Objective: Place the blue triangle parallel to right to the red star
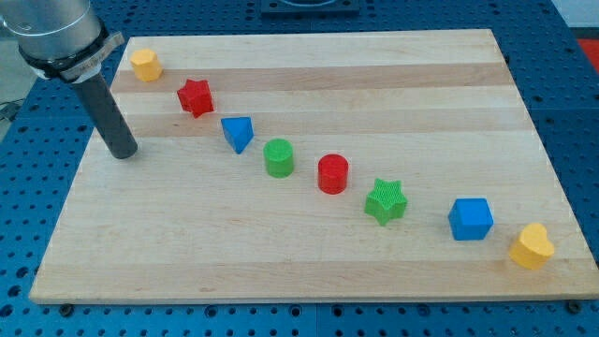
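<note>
The blue triangle [238,133] lies on the wooden board [393,75], just below and to the right of the red star [196,96]. The two are close but apart. My tip [122,153] rests on the board near its left edge, left of the blue triangle and below-left of the red star, touching no block.
A diagonal line of blocks runs from the view's top left to bottom right: a yellow block [145,65], a green cylinder [278,157], a red cylinder [332,174], a green star [386,201], a blue cube [470,219] and a yellow heart [532,246] at the board's right edge.
</note>
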